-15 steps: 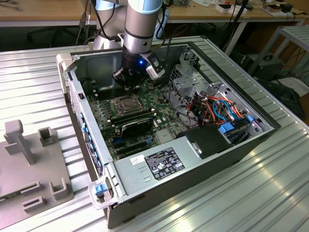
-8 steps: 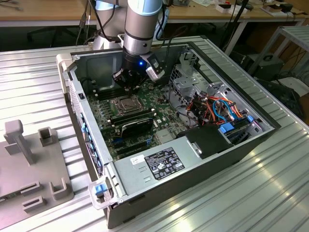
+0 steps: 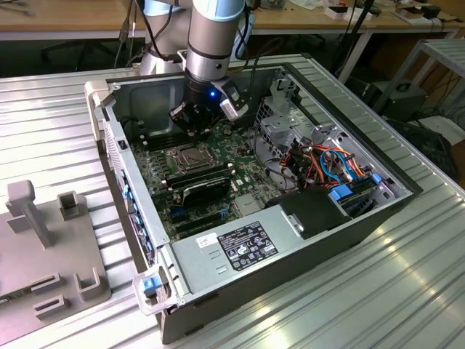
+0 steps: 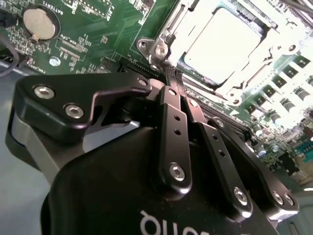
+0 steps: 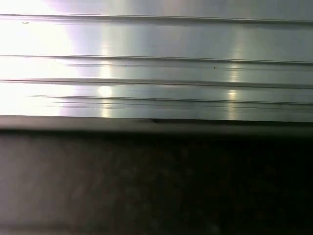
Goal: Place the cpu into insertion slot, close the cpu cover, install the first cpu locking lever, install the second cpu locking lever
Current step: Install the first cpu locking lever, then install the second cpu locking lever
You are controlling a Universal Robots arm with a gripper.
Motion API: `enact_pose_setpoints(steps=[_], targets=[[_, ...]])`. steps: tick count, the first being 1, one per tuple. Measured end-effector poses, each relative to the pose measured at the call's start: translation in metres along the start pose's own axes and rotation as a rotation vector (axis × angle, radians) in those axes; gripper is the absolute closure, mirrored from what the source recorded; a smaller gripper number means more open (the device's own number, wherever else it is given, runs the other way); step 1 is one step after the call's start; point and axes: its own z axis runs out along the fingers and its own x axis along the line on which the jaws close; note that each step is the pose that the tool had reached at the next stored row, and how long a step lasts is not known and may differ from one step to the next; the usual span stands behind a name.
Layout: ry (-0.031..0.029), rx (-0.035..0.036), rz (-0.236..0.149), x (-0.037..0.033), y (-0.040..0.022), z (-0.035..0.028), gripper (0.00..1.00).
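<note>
- The robot arm (image 3: 211, 36) reaches down into an open computer case (image 3: 320, 225) that lies on a ribbed metal table (image 3: 407, 291).
- The gripper (image 3: 195, 116) hangs low over the green board (image 3: 163, 193), near the far wall of the case.
- In the second wrist view the gripper (image 4: 171, 81) has its two black fingers (image 4: 173, 122) pressed together, with nothing between them.
- The finger tips sit just beside one corner of the socket (image 4: 161, 46).
- The chip (image 4: 222, 44) lies flat inside the socket, and its top looks pale and bright.
- The cover (image 4: 188, 22) is a shiny metal frame, and it lies down around the chip.
- In the exterior view the socket (image 3: 187, 155) sits in the middle of the board, just in front of the gripper.
- I cannot tell how the locking levers sit.
- A round silver battery (image 4: 40, 23) sits on the board, well apart from the socket.
- A black card (image 3: 207, 187) stands on the board near the socket.
- A bunch of coloured wires (image 3: 327, 163) fills the side of the case at the exterior view's right.
- A grey tray (image 3: 43, 247) with blocks rests on the table by the edge at the exterior view's left.
- The first wrist view looks at shiny ribbed metal (image 5: 156, 63) above a dark band.
</note>
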Motion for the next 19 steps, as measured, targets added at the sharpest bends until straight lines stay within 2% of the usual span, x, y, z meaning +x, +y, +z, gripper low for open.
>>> enact_pose_setpoints(steps=[9, 19], targets=[[-0.0004, 0.0001, 0.000, 0.0001, 0.0001, -0.0083, 0.89], [-0.0009, 0.0000, 0.000, 0.0002, 0.0001, -0.0092, 0.89]])
